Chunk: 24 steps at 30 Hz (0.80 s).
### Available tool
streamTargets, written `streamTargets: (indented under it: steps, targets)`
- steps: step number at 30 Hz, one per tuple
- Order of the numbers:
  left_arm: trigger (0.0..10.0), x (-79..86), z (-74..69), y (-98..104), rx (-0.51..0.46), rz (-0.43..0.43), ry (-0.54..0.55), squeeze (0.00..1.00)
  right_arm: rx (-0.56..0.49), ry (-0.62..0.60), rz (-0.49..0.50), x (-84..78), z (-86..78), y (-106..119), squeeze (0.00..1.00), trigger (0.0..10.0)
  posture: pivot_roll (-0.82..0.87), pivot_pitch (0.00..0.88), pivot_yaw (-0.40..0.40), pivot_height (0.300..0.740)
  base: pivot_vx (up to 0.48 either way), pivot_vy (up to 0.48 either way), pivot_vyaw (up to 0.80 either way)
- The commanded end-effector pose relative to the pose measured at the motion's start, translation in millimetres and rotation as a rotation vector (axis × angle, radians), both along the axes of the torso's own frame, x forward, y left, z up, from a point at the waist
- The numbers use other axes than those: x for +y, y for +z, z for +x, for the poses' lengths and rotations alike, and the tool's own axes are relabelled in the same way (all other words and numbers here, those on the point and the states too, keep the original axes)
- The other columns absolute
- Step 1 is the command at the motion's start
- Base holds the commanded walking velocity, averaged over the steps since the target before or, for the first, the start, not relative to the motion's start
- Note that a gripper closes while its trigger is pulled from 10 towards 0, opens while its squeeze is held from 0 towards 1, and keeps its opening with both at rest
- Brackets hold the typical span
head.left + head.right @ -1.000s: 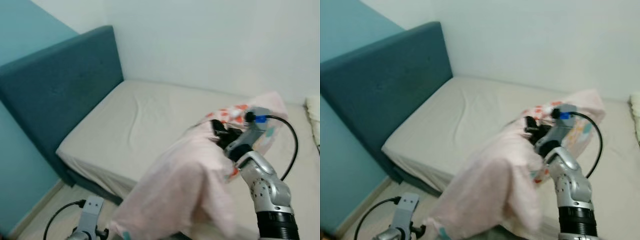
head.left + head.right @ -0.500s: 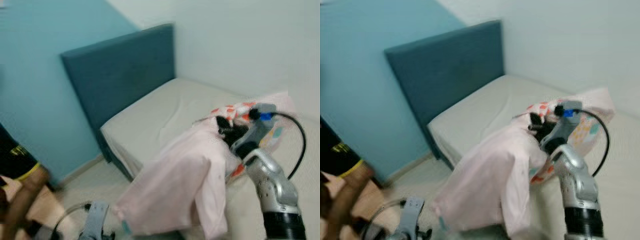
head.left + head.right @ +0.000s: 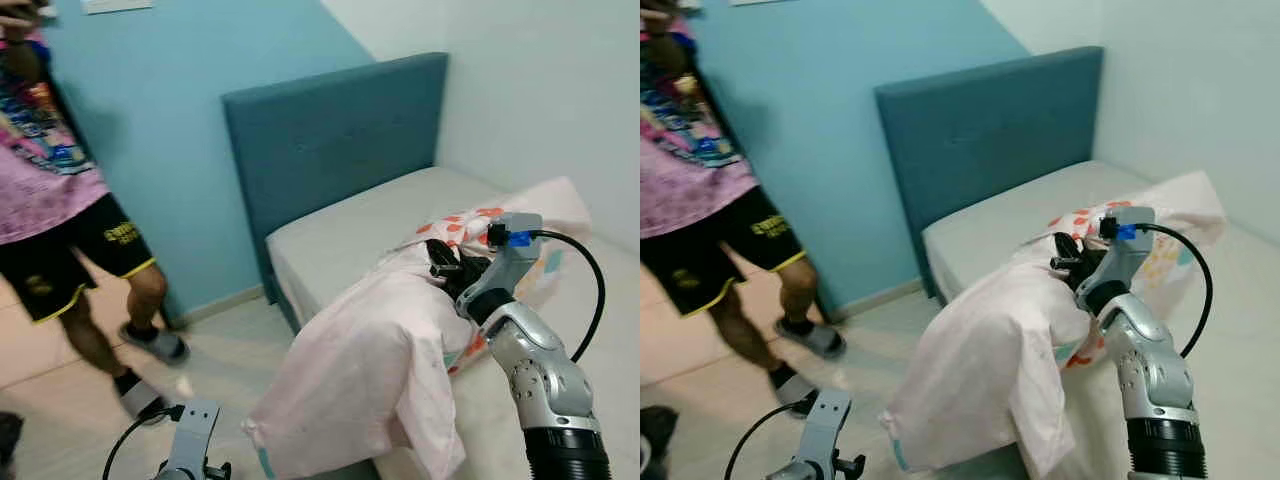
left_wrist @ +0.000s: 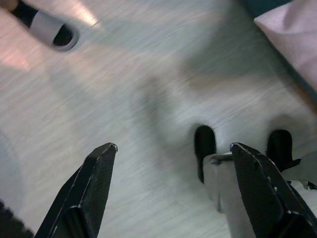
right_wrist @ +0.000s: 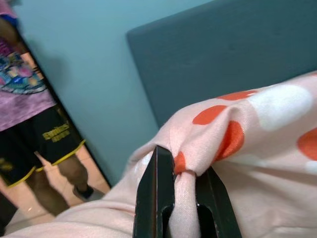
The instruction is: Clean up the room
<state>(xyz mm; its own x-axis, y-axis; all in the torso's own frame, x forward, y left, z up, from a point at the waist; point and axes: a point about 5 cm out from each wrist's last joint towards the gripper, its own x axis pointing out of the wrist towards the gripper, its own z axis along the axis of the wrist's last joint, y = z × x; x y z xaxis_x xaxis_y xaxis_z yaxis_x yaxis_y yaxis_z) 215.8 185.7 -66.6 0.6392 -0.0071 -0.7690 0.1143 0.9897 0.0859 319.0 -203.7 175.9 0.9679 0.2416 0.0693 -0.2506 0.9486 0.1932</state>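
Note:
A pale pink cloth (image 3: 365, 380) with orange and white dots hangs over the long side of the bed (image 3: 360, 235). My right gripper (image 3: 447, 268) is shut on a bunched fold of the cloth, held up above the mattress. In the right wrist view its black fingers (image 5: 156, 198) pinch the dotted fabric. My left gripper (image 4: 171, 148) hangs low over the pale wood floor with its fingers wide open and nothing between them; its wrist (image 3: 190, 445) shows at the bottom left.
A person (image 3: 60, 180) in a pink patterned shirt, black shorts and grey slippers stands on the floor to the left, near the blue wall. A blue headboard (image 3: 330, 140) backs the bed. The robot's own feet (image 4: 205, 146) show in the left wrist view.
The camera has swung to the left, bringing the blue wall, floor and the standing person into view. My right gripper still holds the cloth in the same way.

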Motion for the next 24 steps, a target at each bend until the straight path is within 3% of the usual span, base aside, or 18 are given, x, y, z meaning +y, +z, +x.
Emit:
streamTargets:
  steps: [1, 5, 8, 12, 15, 24]
  targets:
    - [10.0, 6.4, -3.8, -1.5, 0.016, 0.017, 0.006, 0.0, -0.111, 0.036, -0.012, 7.5, -0.2, 19.7, 0.0, 10.0, -0.05, 0.0, 0.044, 0.712, 0.0, 0.0, 0.78]
    - [10.0, 6.0, -3.8, -1.6, 0.015, 0.012, 0.005, 0.0, -0.107, 0.022, -0.02, 5.7, -0.1, 18.2, 0.0, 10.0, -0.05, 0.0, 0.042, 0.712, 0.0, 0.0, 0.78]
    - [10.0, 3.7, -1.3, -0.1, 0.004, -0.007, -0.01, 0.0, -0.112, -0.085, -0.035, -6.3, 2.9, 19.1, 0.0, 10.0, -0.05, 0.0, 0.041, 0.712, 0.0, 0.0, 0.78]
    - [10.0, -0.6, 4.3, 2.9, -0.018, -0.019, -0.032, 0.0, -0.087, -0.261, -0.067, -29.9, 6.4, 18.4, 0.0, 10.0, -0.05, 0.0, 0.04, 0.712, 0.433, 0.0, 0.0]
    - [10.0, -2.9, 7.7, 4.8, -0.03, -0.028, -0.033, 0.0, -0.085, -0.312, -0.088, -37.2, 6.1, 19.9, 0.0, 10.0, -0.05, 0.0, 0.038, 0.712, 0.48, 0.0, 0.0]
    - [10.0, -4.0, 8.2, 5.1, -0.033, -0.033, -0.031, 0.0, -0.092, -0.308, -0.106, -35.2, 5.9, 20.7, 0.0, 10.0, -0.05, 0.0, 0.038, 0.712, 0.48, 0.0, 0.0]
